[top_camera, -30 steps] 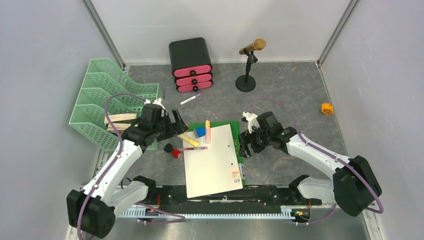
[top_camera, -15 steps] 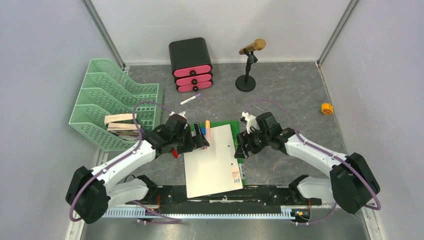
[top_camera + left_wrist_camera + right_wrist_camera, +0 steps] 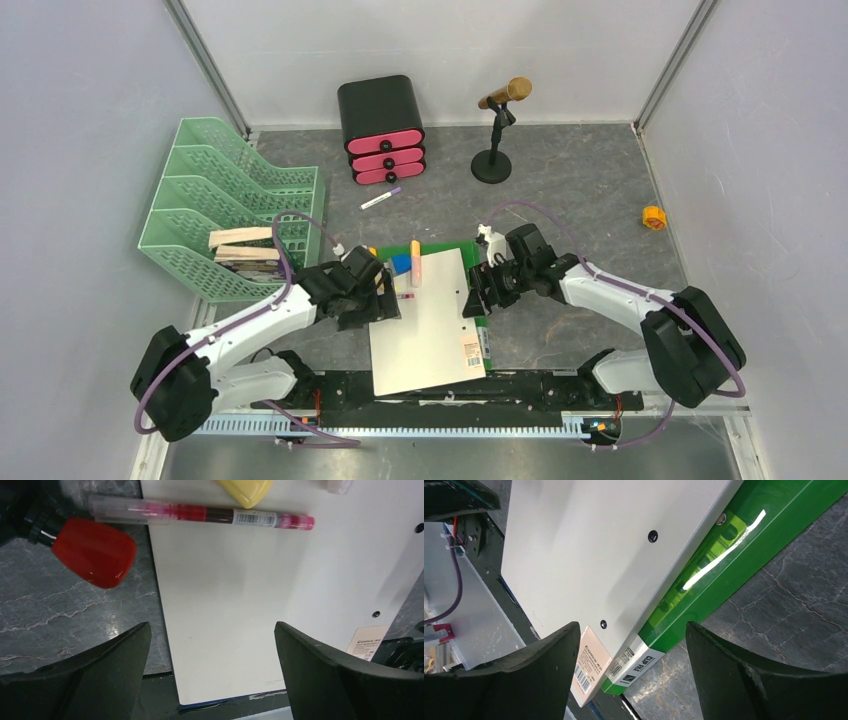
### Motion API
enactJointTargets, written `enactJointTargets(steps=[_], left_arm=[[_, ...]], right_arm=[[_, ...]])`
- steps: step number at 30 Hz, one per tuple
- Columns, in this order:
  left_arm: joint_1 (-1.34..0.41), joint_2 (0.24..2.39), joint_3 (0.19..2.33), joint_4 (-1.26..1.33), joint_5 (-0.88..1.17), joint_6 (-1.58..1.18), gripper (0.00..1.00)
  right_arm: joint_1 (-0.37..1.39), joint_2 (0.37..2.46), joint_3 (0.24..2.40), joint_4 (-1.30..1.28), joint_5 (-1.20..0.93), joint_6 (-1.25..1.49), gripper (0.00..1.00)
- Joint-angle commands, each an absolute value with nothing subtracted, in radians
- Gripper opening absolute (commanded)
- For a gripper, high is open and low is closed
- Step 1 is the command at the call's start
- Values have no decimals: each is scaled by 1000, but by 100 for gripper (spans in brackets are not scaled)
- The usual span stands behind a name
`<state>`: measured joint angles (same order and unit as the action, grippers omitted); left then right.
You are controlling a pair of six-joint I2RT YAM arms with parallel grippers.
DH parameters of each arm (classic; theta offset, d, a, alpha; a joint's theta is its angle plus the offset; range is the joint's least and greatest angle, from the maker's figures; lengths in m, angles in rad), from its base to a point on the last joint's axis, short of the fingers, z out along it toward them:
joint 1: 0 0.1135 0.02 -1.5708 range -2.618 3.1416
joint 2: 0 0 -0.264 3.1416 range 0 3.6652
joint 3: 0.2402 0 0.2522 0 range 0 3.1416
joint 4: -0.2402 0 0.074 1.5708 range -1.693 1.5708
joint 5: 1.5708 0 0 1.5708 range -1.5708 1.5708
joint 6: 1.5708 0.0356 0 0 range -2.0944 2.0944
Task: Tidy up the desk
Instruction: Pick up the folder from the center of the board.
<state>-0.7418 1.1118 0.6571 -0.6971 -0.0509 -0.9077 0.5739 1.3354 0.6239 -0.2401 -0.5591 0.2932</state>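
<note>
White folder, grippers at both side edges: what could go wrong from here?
The pink pen and yellow piece rest on the white folder; lifting could spill them. The open right gripper straddles the folder and the green clip file under it; it might pinch both. The left gripper could knock the red item.

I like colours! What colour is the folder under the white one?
Bright green; the folder shows best in the right wrist view.
</note>
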Motion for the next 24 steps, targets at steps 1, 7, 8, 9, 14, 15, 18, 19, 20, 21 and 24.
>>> enactJointTargets(steps=[1, 7, 8, 9, 14, 15, 18, 19, 20, 21, 24], left_arm=[[-746, 1085, 606, -724, -67, -968, 98], [-746, 1098, 513, -652, -45, -997, 95], [-746, 1098, 498, -636, -44, -1000, 95], [-746, 1099, 481, -620, -44, -1004, 95], [-746, 1100, 415, -438, -5, -1015, 91], [-746, 1109, 413, -412, -5, -1018, 91], [-746, 1165, 431, -375, -5, -1009, 90], [-746, 1192, 441, -367, 21, -1003, 90], [-745, 1215, 455, -357, 32, -994, 89], [-747, 1241, 466, -349, 41, -988, 88], [-749, 1306, 509, -336, 55, -969, 86]], right_arm=[[571, 1348, 604, -157, -613, 333, 82], [571, 1374, 596, -139, -634, 347, 77], [571, 1379, 593, -134, -634, 353, 77], [571, 1385, 588, -127, -636, 358, 76], [571, 1399, 561, -83, -634, 369, 74], [571, 1397, 558, -76, -626, 369, 73], [571, 1398, 546, -36, -638, 392, 73], [571, 1399, 541, -20, -648, 404, 73], [570, 1402, 536, -9, -663, 416, 73], [571, 1404, 531, 21, -675, 429, 73], [571, 1409, 523, 50, -697, 446, 71]])
